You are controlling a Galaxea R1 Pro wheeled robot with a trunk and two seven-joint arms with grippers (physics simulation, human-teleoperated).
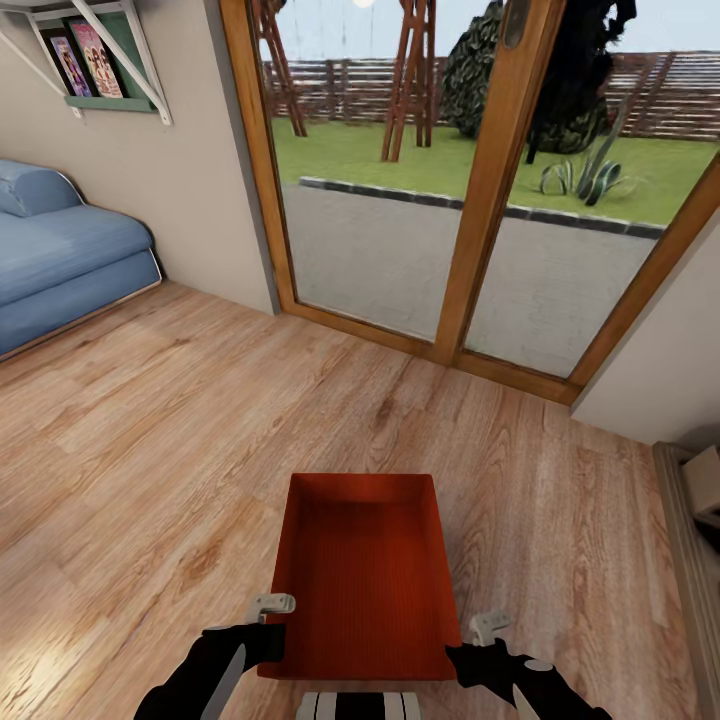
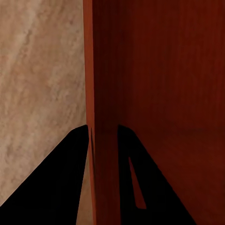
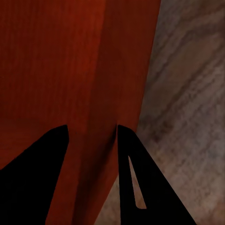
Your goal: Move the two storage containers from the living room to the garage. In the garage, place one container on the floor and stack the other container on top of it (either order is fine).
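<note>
Container (image 1: 365,575): orange-red, open-top, thin flared walls; pincers (image 2: 104,133) (image 3: 92,130) clamp sides.

We see a blue sofa (image 1: 60,255) against the beige wall (image 1: 175,190) on the left. Above it hangs a green shelf (image 1: 105,60) with white brackets, holding two picture books (image 1: 85,62). A wood-framed glass sliding door (image 1: 480,190) looks out on a grey paved strip (image 1: 400,255), a lawn (image 1: 360,155), a wooden fence (image 1: 350,90), a dark shrub (image 1: 480,70) and a spiky plant (image 1: 590,178). At the right edge we make out part of some pale wooden furniture (image 1: 700,510).
</note>
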